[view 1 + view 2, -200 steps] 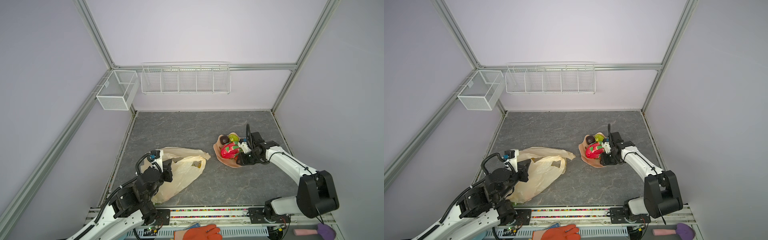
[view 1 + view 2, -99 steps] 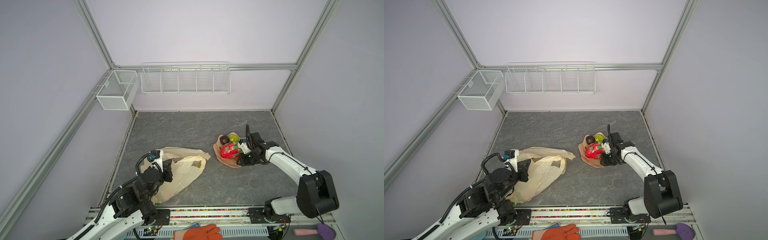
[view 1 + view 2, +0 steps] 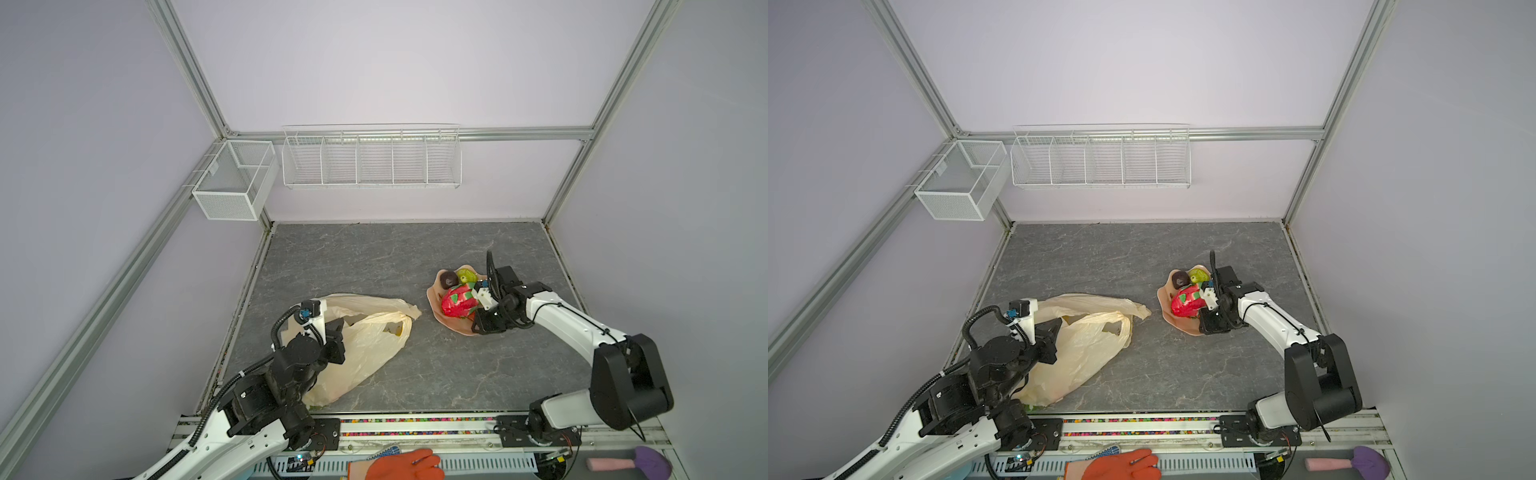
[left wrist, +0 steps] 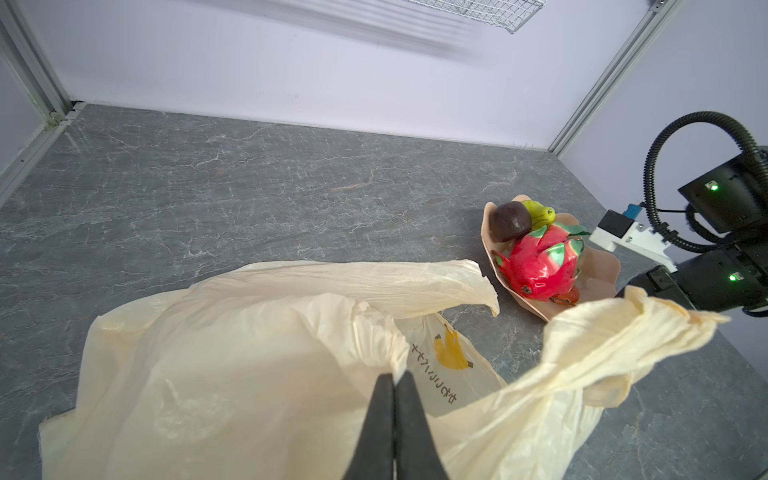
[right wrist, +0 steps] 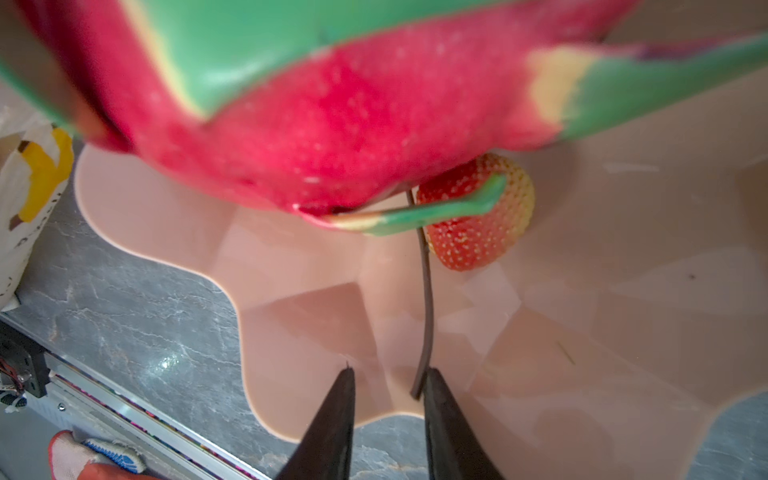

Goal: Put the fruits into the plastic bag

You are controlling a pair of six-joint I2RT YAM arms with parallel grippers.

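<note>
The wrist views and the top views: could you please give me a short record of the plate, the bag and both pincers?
plate: holds dragon fruit, strawberry, dark-brown fruit, green fruit
plastic bag: lying crumpled, mouth towards the plate
left pincer: shut on the bag's edge
right pincer: low over the plate's rim, jaws apart, a thin dark stem between them, against one finger
fruit inside bag: cannot tell

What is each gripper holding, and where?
Left gripper pinches the plastic bag by its mouth edge. Right gripper holds nothing; a thin stem lies between open jaws.
</note>
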